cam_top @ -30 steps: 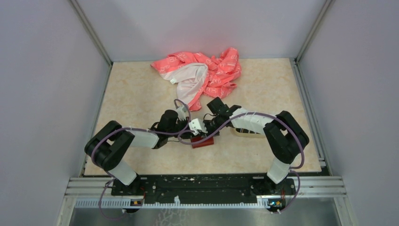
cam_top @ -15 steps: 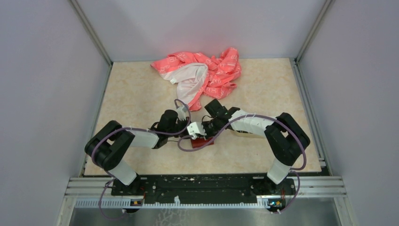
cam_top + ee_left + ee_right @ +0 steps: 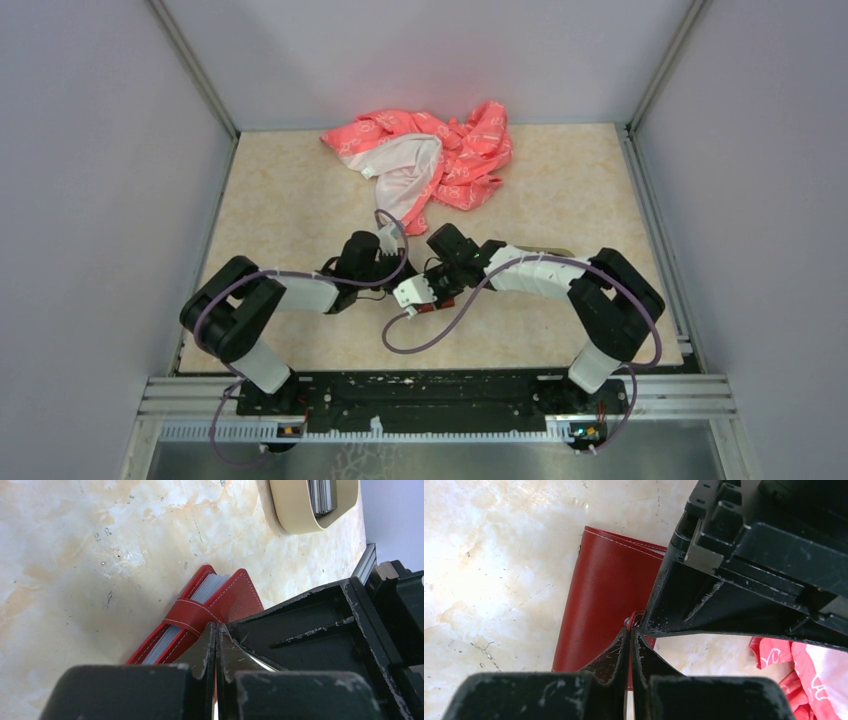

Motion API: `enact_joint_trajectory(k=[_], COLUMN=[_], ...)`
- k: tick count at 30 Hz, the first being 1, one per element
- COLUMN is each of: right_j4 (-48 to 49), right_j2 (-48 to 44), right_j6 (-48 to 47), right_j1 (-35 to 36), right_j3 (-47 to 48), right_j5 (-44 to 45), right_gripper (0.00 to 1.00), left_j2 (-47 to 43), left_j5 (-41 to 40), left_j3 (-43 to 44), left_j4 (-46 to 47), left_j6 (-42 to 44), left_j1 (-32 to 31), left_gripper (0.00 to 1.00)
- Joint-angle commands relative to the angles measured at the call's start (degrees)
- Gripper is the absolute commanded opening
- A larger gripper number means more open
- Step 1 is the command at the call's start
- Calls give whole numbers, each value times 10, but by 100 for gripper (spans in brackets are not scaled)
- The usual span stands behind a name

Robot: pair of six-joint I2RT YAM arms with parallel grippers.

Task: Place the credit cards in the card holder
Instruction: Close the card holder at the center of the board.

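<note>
Red leather: the card holder (image 3: 235,597) lies folded shut on the table (image 3: 290,190), centre of the left wrist frame. Its strap is wrapped round it and grey-blue pocket edges show.
Just changed: over the last second the right gripper has turned in the top view, so its wrist now hides most of the holder.
Meaning: I judge both arms are working at the strap to open the holder; loading has not begun.
Left gripper (image 3: 216,630): jaws pressed together, tips against the holder beside the strap. I cannot tell whether they grip anything.
Right gripper (image 3: 630,635): jaws pressed together, and a red bit of strap at the tips looks pinched.
Credit cards (image 3: 321,495): stacked edge-on in the beige tray (image 3: 295,505), upper right of the left wrist frame, well apart from the holder.
Counts: one holder, one tray, one pink-and-white cloth (image 3: 430,155), two grippers. I cannot count the stacked cards.
</note>
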Motion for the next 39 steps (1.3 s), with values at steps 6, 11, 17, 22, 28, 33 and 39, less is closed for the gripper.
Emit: enact_joint_trajectory(k=[6,11,17,22,28,33,39], right_j4=[7,6,-7,-28,-60,-72,-73], right_j2=[7,0,-5,-4,2,10,34], right_j6=[1,7,-2,-18,-46,-49,-9], right_j1=[57,61,65,66,81,85,83], right_j3=[-44,-47,-50,-47,-43,-34,-13], right_j5=[-17,-17,-24,-35,-35,-24,-13], right_gripper=[0,0,0,0,0,0,2], left_j2=[16,11,0,-4,-8,1,0], left_j5=[-6,-3,4,10,17,14,-5], left_j3=[-15,-16,-15,-17,-10,-6,-12], left_j4=[-113,-113,-115,-116,-125,-137,-142], left_j6=[52,52,50,49,54,52,50], left_j1=[-33,-39,-44,-50,-60,-67,-68], left_gripper=[0,0,0,0,0,0,0])
